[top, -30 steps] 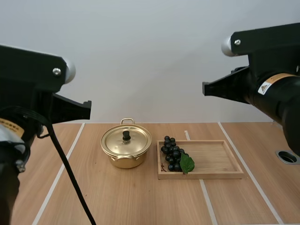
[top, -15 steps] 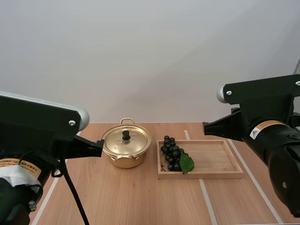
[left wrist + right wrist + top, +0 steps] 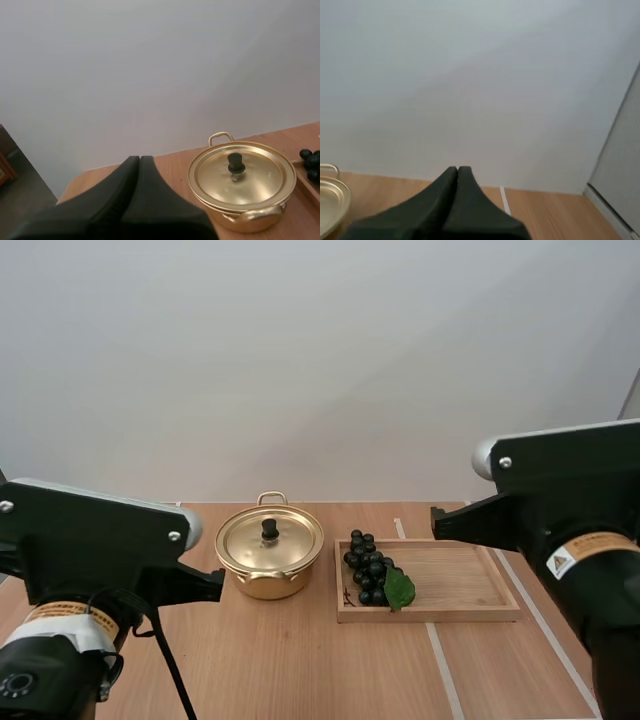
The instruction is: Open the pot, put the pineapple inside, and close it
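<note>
A golden pot (image 3: 270,565) stands mid-table with its lid (image 3: 271,538) on, a black knob (image 3: 270,528) on top. To its right a bunch of dark grapes (image 3: 368,572) with a green leaf lies at the left end of a wooden tray (image 3: 470,612). My left gripper (image 3: 140,160) is shut on nothing, its fingers one dark wedge, well short of the pot (image 3: 242,187) and to its left. My right gripper (image 3: 458,170) is likewise shut and holds nothing, raised above the table with the pot's rim (image 3: 330,197) off to one side.
My left arm (image 3: 95,540) looms at the near left and my right arm (image 3: 560,505) at the near right. Bare wooden table (image 3: 300,660) with pale lines lies in front of the pot and tray. A grey wall rises behind the table.
Both arms have dropped lower in the high view, and the left arm's tip has come closer to the pot's left side. Pot, grapes and tray have not moved.
</note>
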Tool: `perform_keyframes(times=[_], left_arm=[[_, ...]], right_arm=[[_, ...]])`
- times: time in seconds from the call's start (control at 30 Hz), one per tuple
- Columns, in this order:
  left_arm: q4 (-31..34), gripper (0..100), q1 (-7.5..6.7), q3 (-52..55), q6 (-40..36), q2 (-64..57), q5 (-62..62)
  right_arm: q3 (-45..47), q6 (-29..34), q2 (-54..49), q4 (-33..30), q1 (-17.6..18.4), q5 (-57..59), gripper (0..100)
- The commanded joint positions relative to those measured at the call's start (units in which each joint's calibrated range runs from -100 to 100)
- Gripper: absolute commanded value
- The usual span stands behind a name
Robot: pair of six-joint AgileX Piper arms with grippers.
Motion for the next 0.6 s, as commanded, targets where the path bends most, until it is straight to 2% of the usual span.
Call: perform_keyframes(times=[0.0,0.07,0.17,0.33,0.57], left_arm=[[0.94,0,1.32,0.23,-2.53,-0.24,-2.03],[0.94,0,2.34,0.23,-2.65,-0.24,-1.84],[0.83,0,3.00,0.39,-2.65,-0.24,-1.14],[0.83,0,3.00,5.75,-2.33,-0.24,-2.97],[5.36,0,2.93,17.36,-1.80,-0.24,-17.21]], right_arm=[[3.04,-0.30,-2.90,-0.14,0.84,0.07,0],[6.40,-0.30,-2.90,-0.88,0.56,-1.93,0],[11.20,-0.30,-2.90,-3.41,0.56,-5.87,0],[16.65,-0.30,-2.90,-3.57,0.56,-7.51,0],[19.07,-0.30,-2.90,-3.57,0.16,-6.64,0]])
